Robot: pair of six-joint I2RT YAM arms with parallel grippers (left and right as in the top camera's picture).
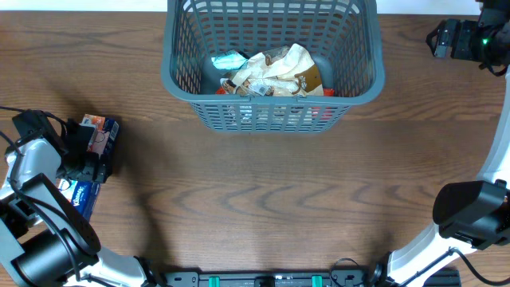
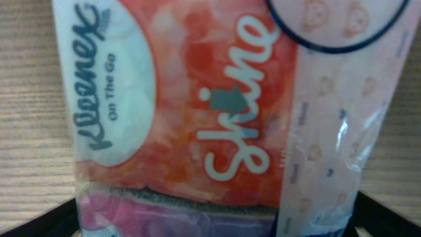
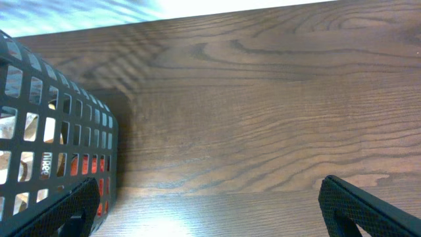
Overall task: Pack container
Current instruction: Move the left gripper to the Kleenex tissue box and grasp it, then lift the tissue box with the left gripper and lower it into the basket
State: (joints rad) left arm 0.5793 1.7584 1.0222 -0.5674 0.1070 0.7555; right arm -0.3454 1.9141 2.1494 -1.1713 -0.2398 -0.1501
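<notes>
Sets the container (image 1: 271, 115) at the far middle of the wooden table (image 1: 263, 199), mouth up for drops from above, with a heap of crumpled snack packs (image 1: 275, 70) already inside. Parks the right gripper (image 3: 210, 187) near its right wall, jaws spread and empty, off the loading path. Hangs the left gripper (image 1: 86, 159) at the near left, jaws spread either side of a Kleenex tissue pack (image 2: 217, 112), probably lining up a pinch; no squeeze visible. The pack (image 1: 80, 195) is partly blue. Nothing but bare wood between there and the container
</notes>
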